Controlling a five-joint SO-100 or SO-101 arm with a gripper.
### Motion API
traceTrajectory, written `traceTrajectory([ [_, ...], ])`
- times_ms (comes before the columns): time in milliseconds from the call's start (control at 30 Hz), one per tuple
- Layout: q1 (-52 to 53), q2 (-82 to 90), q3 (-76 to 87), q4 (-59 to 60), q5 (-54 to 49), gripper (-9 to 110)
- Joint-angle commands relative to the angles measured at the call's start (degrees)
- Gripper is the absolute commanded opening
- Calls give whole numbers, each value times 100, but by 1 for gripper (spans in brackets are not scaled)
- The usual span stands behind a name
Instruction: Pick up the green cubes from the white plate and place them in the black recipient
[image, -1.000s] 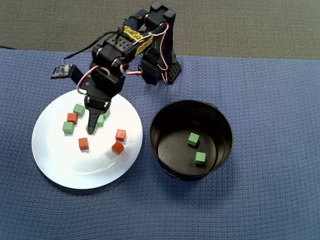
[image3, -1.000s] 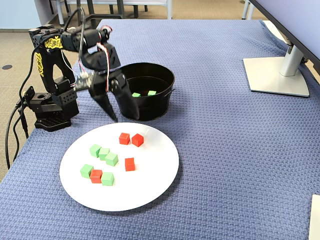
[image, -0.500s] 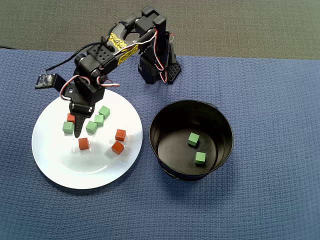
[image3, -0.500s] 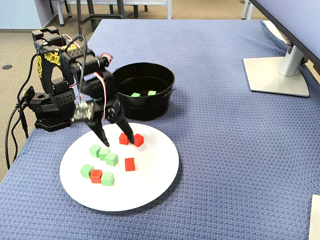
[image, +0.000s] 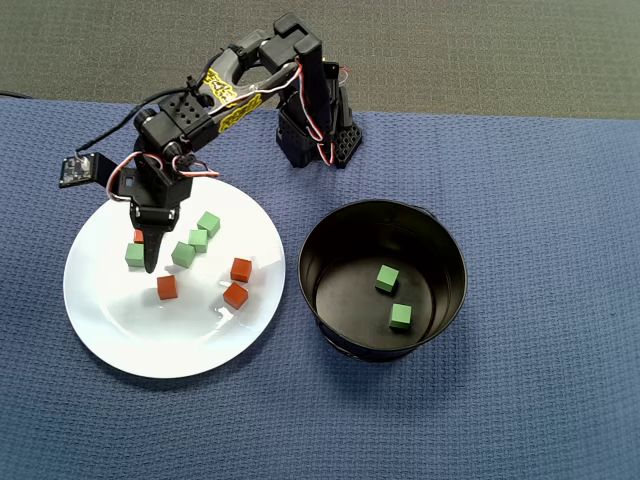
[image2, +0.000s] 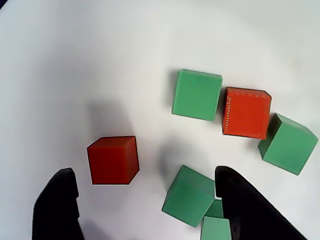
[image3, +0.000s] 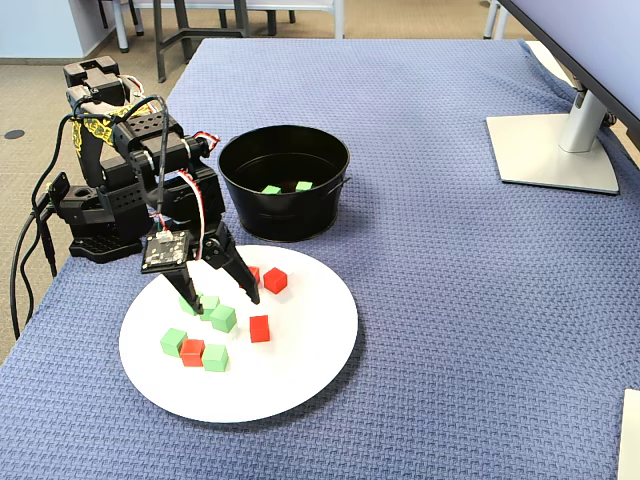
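While the green cubes (image3: 223, 318) sit clustered on the left half of the white plate (image3: 300, 370), the gripper (image3: 222, 303) hangs right over them, jaws spread wide! From the wrist view one green cube (image2: 188, 195) lies on the plate between the two black fingers (image2: 245, 210), hard against the right-hand one, with a red cube (image2: 113, 160) nearer the left finger. One more green peeks out just beside that right finger at the bottom edge. Farther up the wrist view, another green cube (image2: 197, 94) touches a second red cube (image2: 246, 113), and a further green (image2: 287, 144) sits at that red's other side.

Overhead, the fingertips point down between a green cube (image: 135, 254) on the left and another (image: 183, 254) on the right. Three red cubes lie apart toward the plate's middle.

Over to the black recipient (image: 440, 240), right of the plate in the overhead view: two green cubes (image: 387, 278) rest on its floor. All of it stands on a blue woven cloth (image3: 450, 300).
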Motion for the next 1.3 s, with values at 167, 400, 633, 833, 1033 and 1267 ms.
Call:
traceTrajectory([
  [167, 114, -237, -88, -79, -308, 29],
  [400, 167, -448, -79, -220, -773, 29],
  [633, 229, -519, 35, -272, -536, 29],
  [833, 272, -519, 123, -360, -9, 29],
  [1033, 246, -475, 615, -765, 308, 29],
  [1267, 202, -527, 853, -1125, 659, 27],
])
